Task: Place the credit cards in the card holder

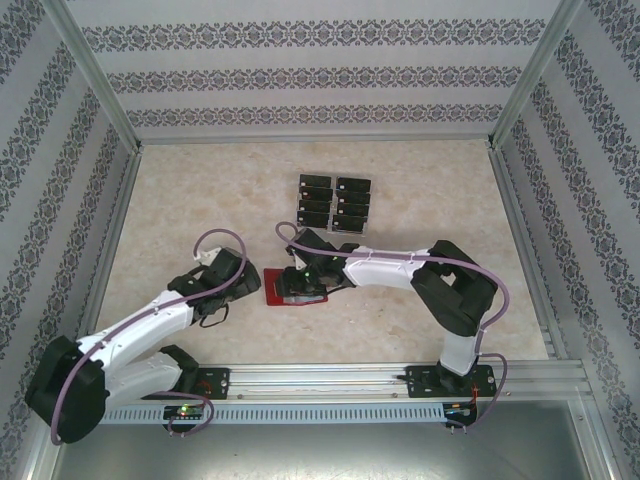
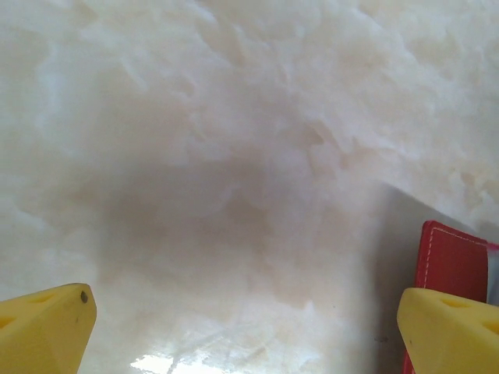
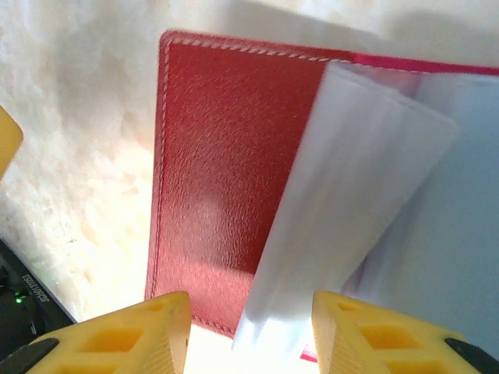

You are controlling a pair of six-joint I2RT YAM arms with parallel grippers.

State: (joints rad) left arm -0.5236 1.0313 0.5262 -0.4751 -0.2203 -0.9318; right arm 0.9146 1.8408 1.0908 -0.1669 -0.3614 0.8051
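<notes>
The red card holder [image 1: 278,290] lies open on the table, its pale clear sleeves [image 3: 351,195] fanned up from the red cover [image 3: 218,156]. My right gripper [image 1: 303,281] hovers directly over it, open. In the right wrist view the right gripper [image 3: 249,335] has the sleeves' lower edge between its yellow fingers [image 3: 168,331], without pinching it. My left gripper [image 1: 222,290] is just left of the holder, low over the table, and open. The left gripper [image 2: 245,327] has nothing between its fingers, and the holder's red edge [image 2: 452,257] is beside the right finger. Several black credit cards [image 1: 335,203] are in two columns behind the holder.
Patterned walls and metal frame rails [image 1: 110,230] enclose the marbled table [image 1: 200,200] on three sides. A metal rail [image 1: 330,378] carrying both arm bases runs along the near edge. The right arm's elbow [image 1: 455,290] is to the right of the holder.
</notes>
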